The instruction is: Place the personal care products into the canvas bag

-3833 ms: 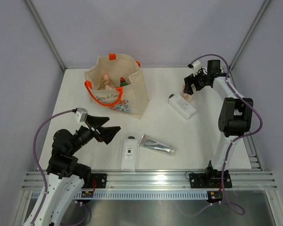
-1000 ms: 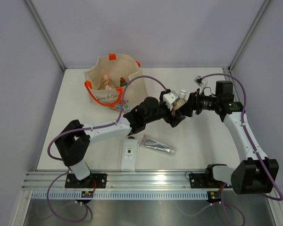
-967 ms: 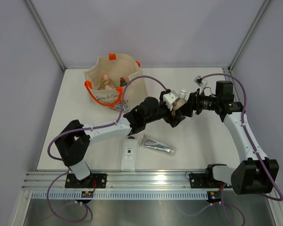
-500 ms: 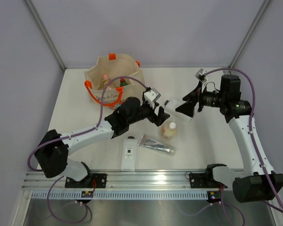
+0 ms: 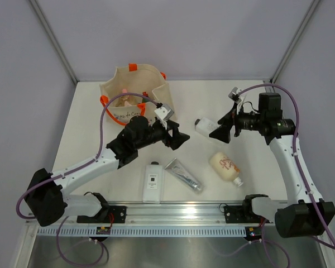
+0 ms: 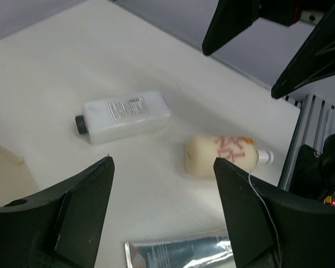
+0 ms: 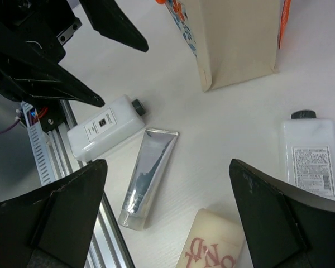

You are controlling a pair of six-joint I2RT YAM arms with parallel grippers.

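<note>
White tabletop (image 5: 89, 128) is stretching between grey walls (image 5: 173, 39). The canvas bag (image 5: 128, 89) is standing far-left, and the beige bottle (image 5: 225, 166) is lying front-right near the rail (image 5: 178, 211), its red lettering facing up. Left hand (image 5: 176, 138) and right hand (image 5: 221, 127) are gaping apart, gripping nothing.

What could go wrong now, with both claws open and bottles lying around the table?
The beige bottle lies on its side with its cap towards the front rail. Being round, it might roll away if a finger nudges it. The left gripper and right gripper hover open and close together, either side of the white bottle. If both reach for it, the arms could bump each other.
</note>
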